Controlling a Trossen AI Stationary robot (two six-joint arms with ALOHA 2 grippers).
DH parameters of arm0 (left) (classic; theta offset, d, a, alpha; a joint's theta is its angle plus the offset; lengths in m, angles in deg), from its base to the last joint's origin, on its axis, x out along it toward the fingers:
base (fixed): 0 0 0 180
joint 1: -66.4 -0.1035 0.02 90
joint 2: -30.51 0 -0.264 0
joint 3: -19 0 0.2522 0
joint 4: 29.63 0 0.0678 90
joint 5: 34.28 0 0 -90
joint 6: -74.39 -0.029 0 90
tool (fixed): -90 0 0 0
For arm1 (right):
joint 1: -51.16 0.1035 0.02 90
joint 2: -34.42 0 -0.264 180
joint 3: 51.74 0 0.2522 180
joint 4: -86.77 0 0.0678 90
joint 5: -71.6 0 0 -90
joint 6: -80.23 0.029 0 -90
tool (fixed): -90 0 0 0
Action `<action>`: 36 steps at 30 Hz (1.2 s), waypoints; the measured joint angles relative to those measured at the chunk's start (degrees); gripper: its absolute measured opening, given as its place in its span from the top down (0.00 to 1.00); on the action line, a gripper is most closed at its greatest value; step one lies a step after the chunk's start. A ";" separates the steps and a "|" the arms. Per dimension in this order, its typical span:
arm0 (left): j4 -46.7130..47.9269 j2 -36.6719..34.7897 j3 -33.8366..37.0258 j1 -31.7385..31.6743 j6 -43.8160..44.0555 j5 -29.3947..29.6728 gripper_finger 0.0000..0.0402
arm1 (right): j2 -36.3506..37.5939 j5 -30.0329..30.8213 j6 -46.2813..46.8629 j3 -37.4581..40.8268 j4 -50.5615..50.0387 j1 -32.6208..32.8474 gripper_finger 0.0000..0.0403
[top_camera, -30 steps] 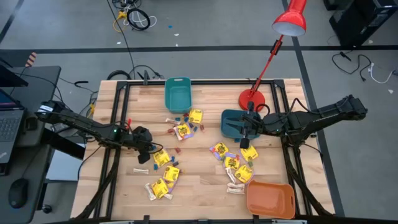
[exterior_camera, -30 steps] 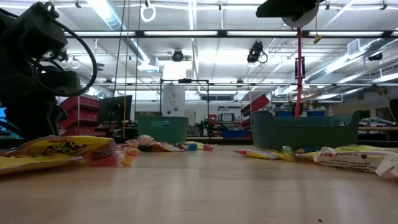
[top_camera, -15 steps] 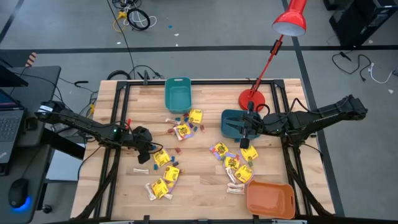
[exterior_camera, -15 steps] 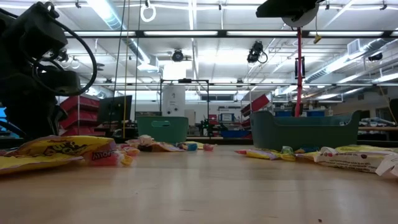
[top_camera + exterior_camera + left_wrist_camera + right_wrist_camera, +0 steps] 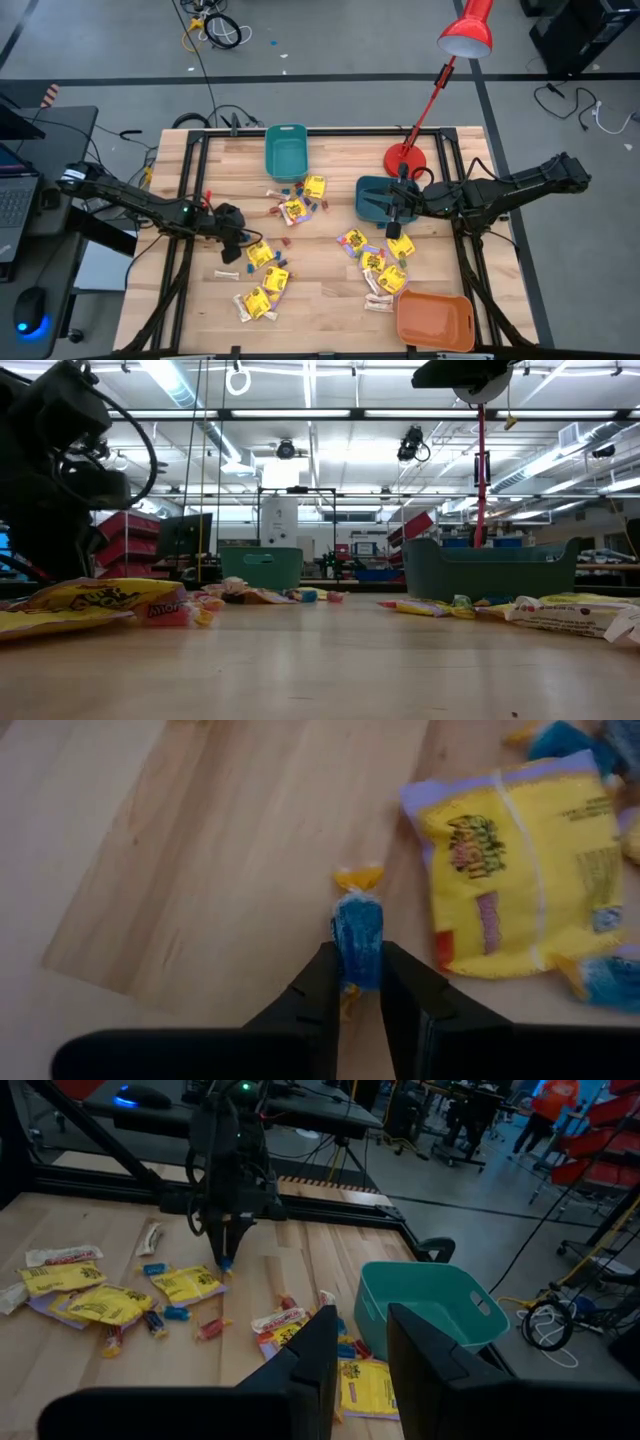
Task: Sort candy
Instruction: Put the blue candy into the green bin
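the wooden table carries a dark teal bin on its right side, a lighter teal bin at the far edge, an orange bin at the near right corner and a red lamp beside the dark bin. candy lies loose across the middle: yellow packets, whitish sticks and tiny coloured pieces, one cluster on the left half and one near the dark bin. the left gripper sits low over the left half, its fingers closed on a small blue candy with an orange twist, just beside a yellow packet. the right gripper hangs over the dark teal bin with a narrow gap between its fingers and nothing between them.
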 joint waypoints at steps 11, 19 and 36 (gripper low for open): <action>1.59 -0.04 -5.23 0.00 -4.69 0.32 0.86 | 0.00 0.00 0.00 0.00 -0.02 0.00 0.81; 0.17 -0.07 -14.56 -0.13 -20.39 12.84 0.87 | 0.02 -0.01 -0.02 0.00 0.00 0.00 0.81; -12.46 -0.09 -29.35 -14.33 -55.63 28.61 0.87 | 0.02 -0.02 -0.02 0.00 0.05 0.00 0.81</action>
